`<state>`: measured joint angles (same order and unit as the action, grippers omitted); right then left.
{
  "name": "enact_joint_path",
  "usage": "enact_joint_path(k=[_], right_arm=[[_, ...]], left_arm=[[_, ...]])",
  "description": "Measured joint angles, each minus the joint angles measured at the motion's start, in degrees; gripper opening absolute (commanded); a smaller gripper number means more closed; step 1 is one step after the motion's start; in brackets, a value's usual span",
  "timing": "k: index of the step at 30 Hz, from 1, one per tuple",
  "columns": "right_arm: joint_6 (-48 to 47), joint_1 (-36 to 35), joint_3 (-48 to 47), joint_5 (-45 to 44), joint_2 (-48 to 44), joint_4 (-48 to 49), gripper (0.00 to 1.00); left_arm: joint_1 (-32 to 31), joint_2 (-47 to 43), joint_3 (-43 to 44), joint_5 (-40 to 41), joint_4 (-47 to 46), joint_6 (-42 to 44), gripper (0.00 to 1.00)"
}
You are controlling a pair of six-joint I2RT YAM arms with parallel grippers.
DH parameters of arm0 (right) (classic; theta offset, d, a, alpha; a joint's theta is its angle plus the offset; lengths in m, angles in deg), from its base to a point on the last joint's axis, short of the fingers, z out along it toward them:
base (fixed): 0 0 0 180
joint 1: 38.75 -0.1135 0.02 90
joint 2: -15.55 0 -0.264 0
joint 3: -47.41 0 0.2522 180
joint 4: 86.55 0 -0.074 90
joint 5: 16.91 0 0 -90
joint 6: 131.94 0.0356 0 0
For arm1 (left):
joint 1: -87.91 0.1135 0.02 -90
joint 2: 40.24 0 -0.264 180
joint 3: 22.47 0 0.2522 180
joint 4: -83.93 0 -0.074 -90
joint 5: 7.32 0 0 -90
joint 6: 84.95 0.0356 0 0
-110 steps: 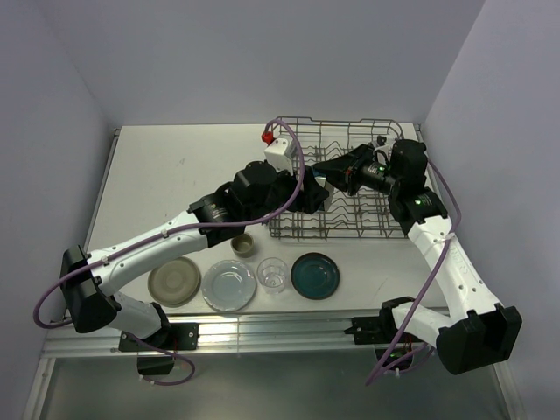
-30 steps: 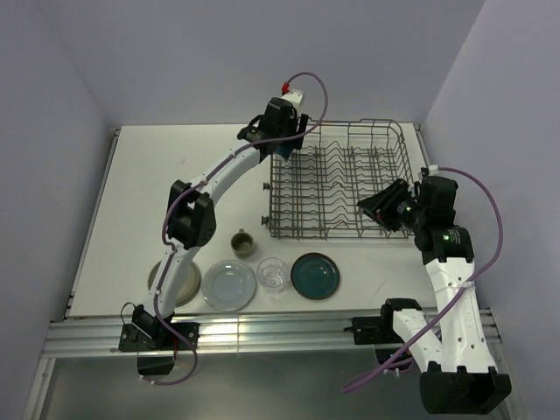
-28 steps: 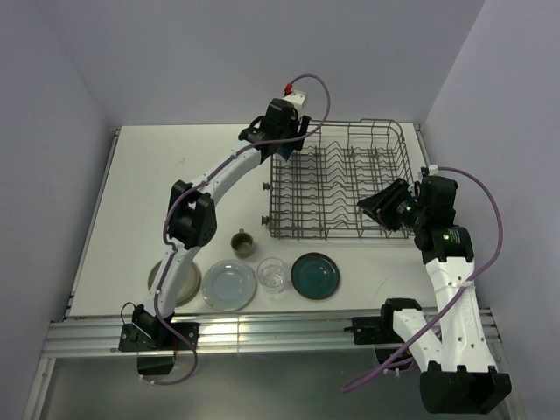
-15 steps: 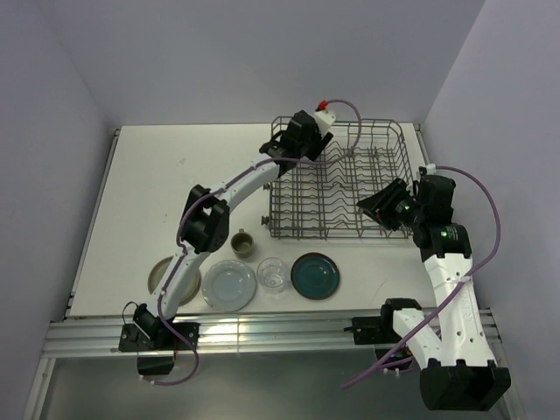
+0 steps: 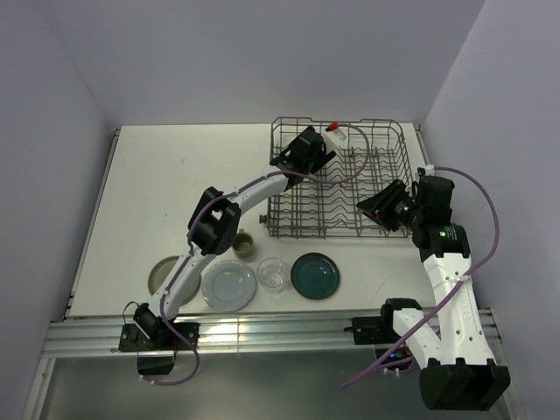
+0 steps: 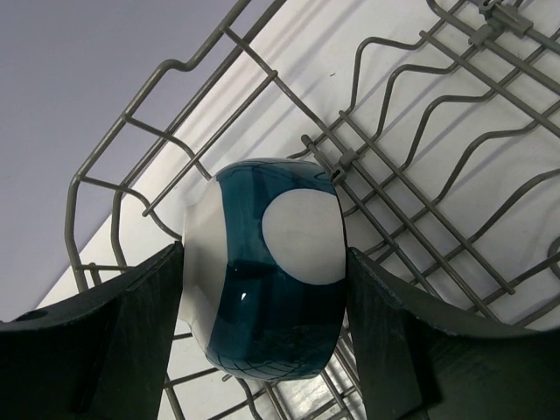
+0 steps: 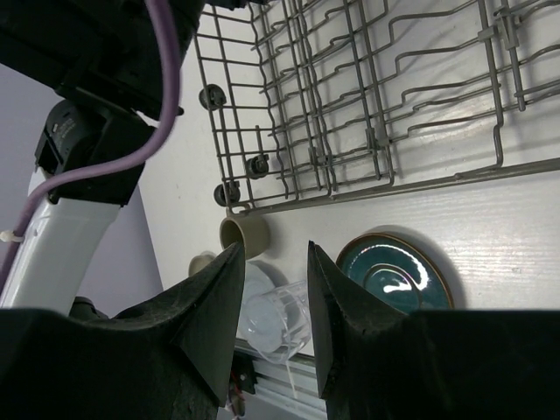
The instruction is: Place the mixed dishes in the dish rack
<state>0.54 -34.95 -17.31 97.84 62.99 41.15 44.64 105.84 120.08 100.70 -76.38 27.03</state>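
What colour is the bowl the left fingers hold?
Bowl: teal with a cream patch; best in left wrist view.

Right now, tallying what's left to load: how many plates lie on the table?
3. The grey-beige plate lies leftmost, partly behind the left arm; the pale blue plate beside it; the dark teal plate right of the clear drinking glass.

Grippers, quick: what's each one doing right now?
Left gripper: shut on the teal bowl with cream inside.
Right gripper: open, holding nothing.
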Motion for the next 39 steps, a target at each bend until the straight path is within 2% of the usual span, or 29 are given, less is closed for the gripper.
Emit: enact_joint_path(k=[2,3,5,6,8,9,10,12,17,25,30,34,36,39], right_arm=[[0.0,0.0,-0.02,0.11,0.0,0.0,0.42],[0.02,0.0,0.0,0.13,0.0,0.0,0.42],[0.0,0.0,0.0,0.13,0.0,0.0,0.42],[0.0,0.0,0.0,0.15,0.0,0.0,0.42],[0.0,0.0,0.0,0.2,0.0,-0.02,0.42],[-0.02,0.0,0.0,0.22,0.0,-0.02,0.42],[-0.07,0.0,0.0,0.24,0.0,-0.04,0.42],[-0.26,0.0,0.0,0.26,0.0,-0.04,0.42],[-1.84,0.0,-0.02,-0.2,0.0,-0.85,0.42],[-4.66,0.0,-0.02,-2.34,-1.14,-3.67,0.42],[-7.06,0.0,0.35,-2.62,-3.34,-5.57,0.42],[-9.01,-0.11,3.26,-0.79,-6.91,-6.62,0.4],[-9.4,-0.7,4.87,-0.24,-8.81,-7.13,0.39],[-9.09,-3.72,6.95,0.15,-11.32,-7.61,0.35]], left_arm=[[-0.52,-0.22,-1.31,1.18,-1.46,0.98,0.24],[-0.76,-0.5,-2.19,1.6,-2.16,1.22,0.43],[-1.16,-1.57,-4.39,2.34,-3.1,1.38,0.57],[-1.29,-2.43,-5.95,2.45,-3.76,1.31,0.68],[-1.51,-4.44,-9.44,2.36,-4.72,0.83,0.75],[-1.6,-5.57,-11.37,2.38,-5.42,0.83,0.88],[-1.66,-6.67,-13.09,2.49,-5.7,0.7,0.93],[-1.68,-8.72,-16.39,2.38,-5.38,-0.72,0.99],[-1.75,-11.34,-20.87,2.14,-4.28,-3.32,0.99],[-2.95,-16.46,-21.09,1.73,-3.93,-6.97,0.99],[-4.02,-25.83,-26.82,1.55,-4.24,-12.55,0.99],[-4.17,-34.6,-30.32,4.68,-1.25,-22.49,0.99],[-3.87,-39.43,-31.52,6.34,2.47,-29.64,0.99],[-3.17,-48.94,-37.73,7.19,7.28,-42.16,0.98]])
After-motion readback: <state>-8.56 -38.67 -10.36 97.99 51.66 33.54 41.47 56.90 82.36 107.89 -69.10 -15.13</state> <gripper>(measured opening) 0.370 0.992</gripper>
